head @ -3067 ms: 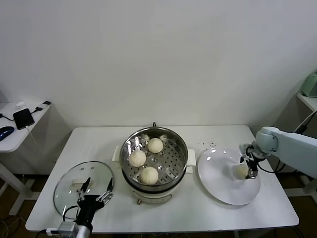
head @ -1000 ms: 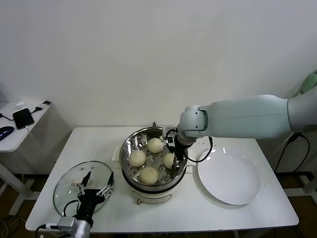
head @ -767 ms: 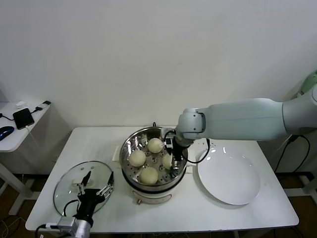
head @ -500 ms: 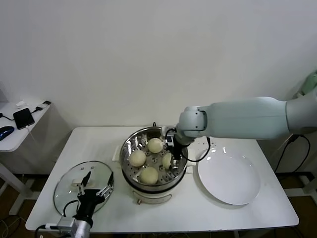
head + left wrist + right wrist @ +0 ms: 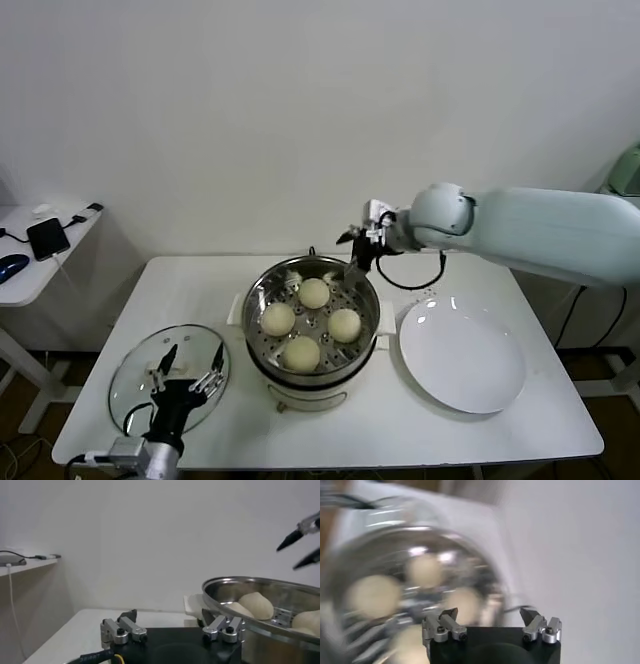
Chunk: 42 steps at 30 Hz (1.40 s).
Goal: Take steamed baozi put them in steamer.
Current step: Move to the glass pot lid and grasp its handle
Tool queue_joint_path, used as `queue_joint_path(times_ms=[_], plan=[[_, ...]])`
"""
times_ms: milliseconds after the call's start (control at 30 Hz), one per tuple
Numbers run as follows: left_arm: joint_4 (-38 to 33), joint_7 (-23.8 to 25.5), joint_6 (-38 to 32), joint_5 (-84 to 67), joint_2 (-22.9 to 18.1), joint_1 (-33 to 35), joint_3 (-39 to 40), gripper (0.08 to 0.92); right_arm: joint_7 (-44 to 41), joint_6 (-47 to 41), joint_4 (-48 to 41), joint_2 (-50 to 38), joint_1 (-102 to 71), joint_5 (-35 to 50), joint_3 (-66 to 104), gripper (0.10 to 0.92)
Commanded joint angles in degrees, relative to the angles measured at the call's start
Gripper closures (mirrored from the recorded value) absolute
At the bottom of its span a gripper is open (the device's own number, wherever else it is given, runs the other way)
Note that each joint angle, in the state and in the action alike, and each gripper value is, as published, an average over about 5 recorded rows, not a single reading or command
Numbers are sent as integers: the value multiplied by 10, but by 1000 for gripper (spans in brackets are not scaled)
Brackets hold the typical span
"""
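Four baozi sit on the perforated tray inside the steamer (image 5: 312, 315), which stands upright in the middle of the counter (image 5: 480, 430). They form a loose diamond: one bun (image 5: 314, 292) toward the back wall, one (image 5: 277, 318) on the robot's left, one (image 5: 344, 324) on its right, one (image 5: 301, 353) nearest the robot. Each is a round dome resting flat side down, top up, with no long axis to speak of. Neighbouring buns are close to one another but apart.

The right tool (image 5: 360, 248) hangs above the steamer's rear right rim, clear of the buns, its fingers spread and holding nothing. In the right wrist view its two fingers stand apart over the pot.

The left tool (image 5: 186, 370) is low at the counter's near left edge, over the glass lid (image 5: 140, 385), released and empty; its wrist view looks level past its parted fingers to the steamer's rim.

A white plate (image 5: 465, 360) lies flat just to the right of the steamer, nothing on it
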Motion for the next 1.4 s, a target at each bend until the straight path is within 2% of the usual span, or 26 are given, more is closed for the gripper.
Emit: queue_joint_path(times_ms=[33,167,300,467,633,933,1167,1267,1400], plan=[[13,-18,0,-11,3,-13,-7,177,236,47,-11,-168,-319,-62,391,203],[21,-19,0,-25,8,-22,-10,177,245,100,-5,-189,-575,-102,651,202],[28,-19,-3,-33,15,-27,-8,177,241,178,-5,-164,-806,-158,870,203],[42,-19,-15,-16,24,-32,-10,177,226,248,-5,-96,-1001,-241,1035,203],[56,-22,-39,30,28,-35,-15,177,199,271,5,2,-1108,-305,1147,203],[85,-65,-72,196,35,-41,-23,177,148,312,40,162,-1191,-342,1186,203],[131,-138,-119,464,52,-30,-54,177,144,348,41,229,-1216,-352,1157,202],[158,-174,-101,587,60,-16,-66,177,152,351,36,244,-1222,-374,1148,203],[198,-230,-39,719,65,3,-65,177,158,340,34,250,-1229,-388,1139,203]])
